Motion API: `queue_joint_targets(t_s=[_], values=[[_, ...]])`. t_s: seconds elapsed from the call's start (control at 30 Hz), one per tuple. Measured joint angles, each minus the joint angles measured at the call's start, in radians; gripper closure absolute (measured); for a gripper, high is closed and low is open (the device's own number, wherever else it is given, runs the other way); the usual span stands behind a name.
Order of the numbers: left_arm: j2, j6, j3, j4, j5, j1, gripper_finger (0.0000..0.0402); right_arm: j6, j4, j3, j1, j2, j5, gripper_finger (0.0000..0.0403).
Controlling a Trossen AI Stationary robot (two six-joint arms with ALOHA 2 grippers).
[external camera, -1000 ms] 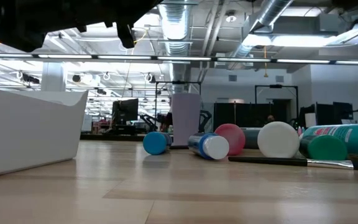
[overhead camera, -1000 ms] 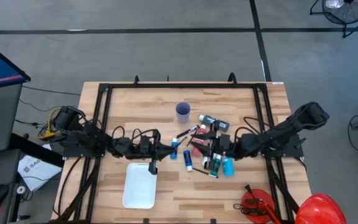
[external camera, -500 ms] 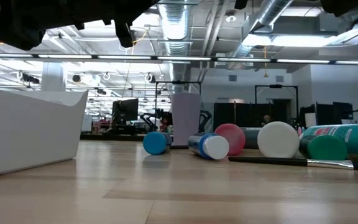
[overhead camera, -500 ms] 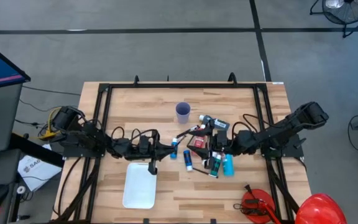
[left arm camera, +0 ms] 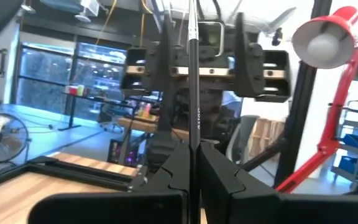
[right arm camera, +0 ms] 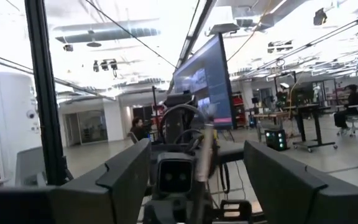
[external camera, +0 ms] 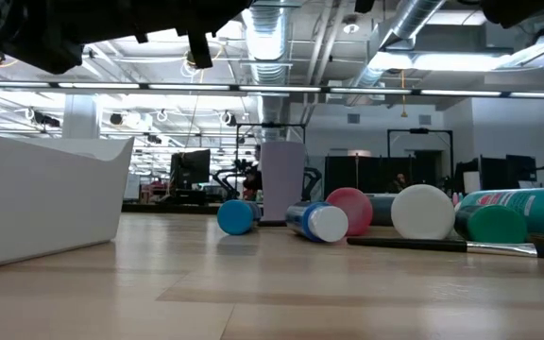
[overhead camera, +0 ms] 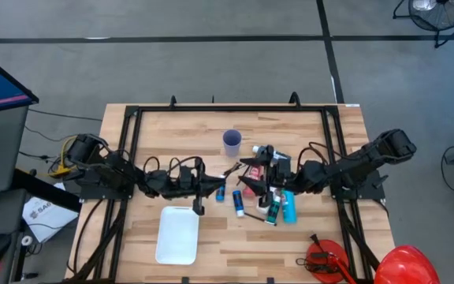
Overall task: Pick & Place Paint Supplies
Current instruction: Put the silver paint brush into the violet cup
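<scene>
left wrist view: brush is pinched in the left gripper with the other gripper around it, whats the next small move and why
Probably close the right gripper on the brush. Its fingers stand open on either side of the brush without gripping it, while the left gripper is shut on the handle. Closing it would let the left gripper hand the brush over.

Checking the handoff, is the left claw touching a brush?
Touching. The left wrist view shows the left claw shut on a thin brush, whose handle rises from between its fingers.
</scene>
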Motion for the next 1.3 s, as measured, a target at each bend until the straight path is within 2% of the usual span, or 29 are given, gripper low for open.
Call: queue_joint_targets(t_s=[0.3, 0.63, 0.8, 1.03, 1.3], values=[[0.0, -0.004, 0.0, 0.0, 0.0, 0.008, 0.0396, 0.049, -0.02, 0.02, -0.037, 0.0, -0.002, 0.0154], [0.0, -0.004, 0.0, 0.0, 0.0, 0.006, 0.0396, 0.016, -0.155, 0.177, -0.008, 0.112, -0.028, 0.0154], [0.0, -0.003, 0.0, -0.001, -0.005, -0.004, 0.0396, -0.006, -0.17, 0.191, 0.002, 0.104, -0.022, 0.0156], [0.0, -0.001, -0.001, -0.001, -0.01, -0.015, 0.0396, -0.011, -0.312, 0.191, 0.027, 0.039, 0.02, 0.0185], [0.0, 0.0, -0.002, -0.002, -0.008, -0.015, 0.0396, -0.011, -0.327, 0.191, 0.041, 0.032, 0.034, 0.0234]])
